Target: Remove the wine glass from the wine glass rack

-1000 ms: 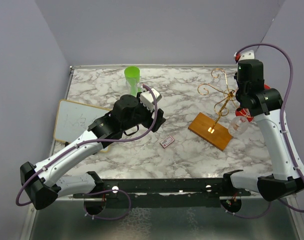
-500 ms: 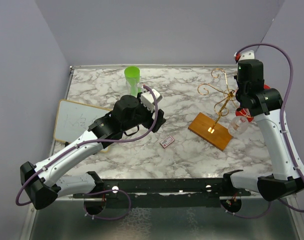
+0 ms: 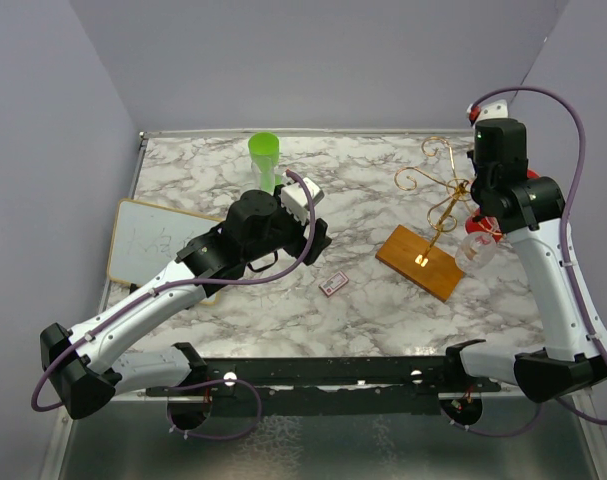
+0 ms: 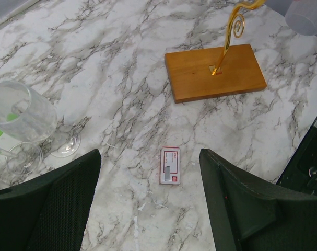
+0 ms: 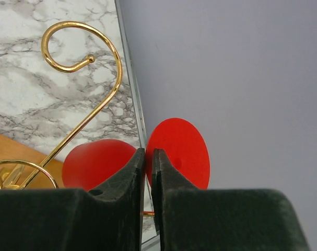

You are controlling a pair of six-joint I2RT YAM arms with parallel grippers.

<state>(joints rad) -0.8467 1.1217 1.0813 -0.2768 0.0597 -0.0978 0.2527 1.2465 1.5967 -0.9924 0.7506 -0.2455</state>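
Note:
The wine glass rack (image 3: 445,205) is gold wire on a brown wooden base (image 3: 423,262), at the table's right; its base also shows in the left wrist view (image 4: 210,73). A red wine glass (image 5: 179,151) hangs by the rack's curled arm (image 5: 108,47), its bowl left of my fingers and its round foot right of them. My right gripper (image 5: 149,151) is shut on the thin stem between bowl and foot; in the top view the right gripper (image 3: 483,215) is at the rack's right side. My left gripper (image 4: 150,157) hovers open over the table, holding nothing.
A small red-and-white card (image 4: 169,166) lies under the left gripper. Two clear wine glasses (image 4: 22,117) stand at its left, near a green cup (image 3: 264,155). A clear vessel (image 3: 475,250) sits below the right gripper. A white board (image 3: 153,240) lies at the left edge; the right wall is close.
The right gripper's jaws have closed onto the glass stem. The red glass and the clear vessel under the gripper shifted slightly left. The left arm has not moved.

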